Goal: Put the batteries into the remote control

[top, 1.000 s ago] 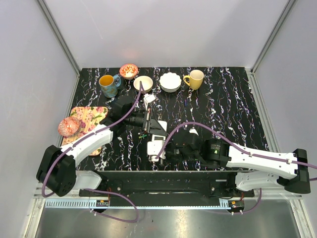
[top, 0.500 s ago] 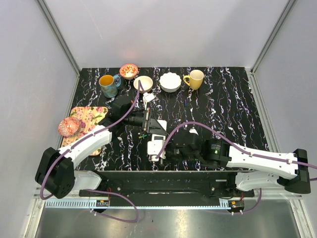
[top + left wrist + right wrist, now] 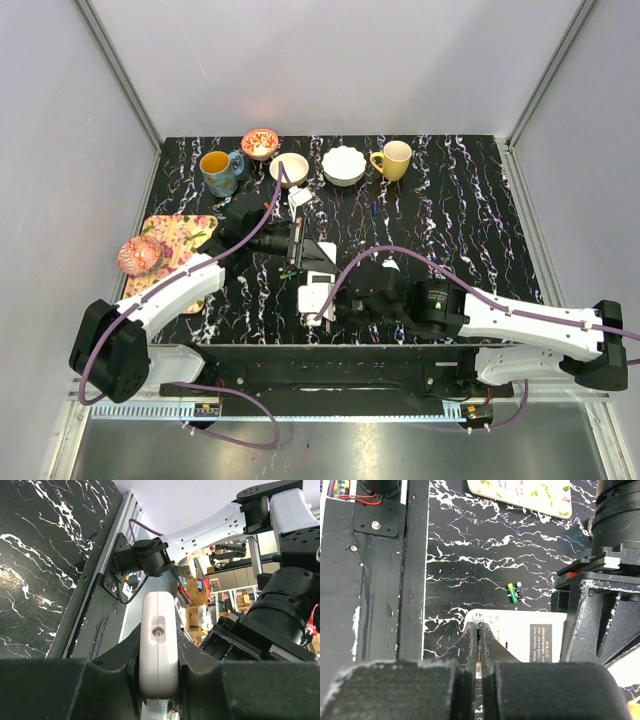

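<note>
Hold-and-open step, judging by the layout: the left pincer (image 3: 159,649) is clenching the remote control (image 3: 158,622). Its white back, with a small screw, is showing between the fingers, and the red face is not in view. The right pincer (image 3: 479,630) is clamped shut with nothing visibly held. Its tips are sitting at the edge of the remote's white labelled back, which is lying just ahead and to the right of them. Two batteries (image 3: 515,591) are lying side by side on the surface (image 3: 465,545), a little beyond the right pincer's tips and apart from the remote. Nothing looks loaded yet; whether the battery cover is off is hard to tell. The next move is probably calling for the right pincer to work the cover loose while the left one is steadying the body. After that it would be opening up, taking one battery and lining it up with the bay.
</note>
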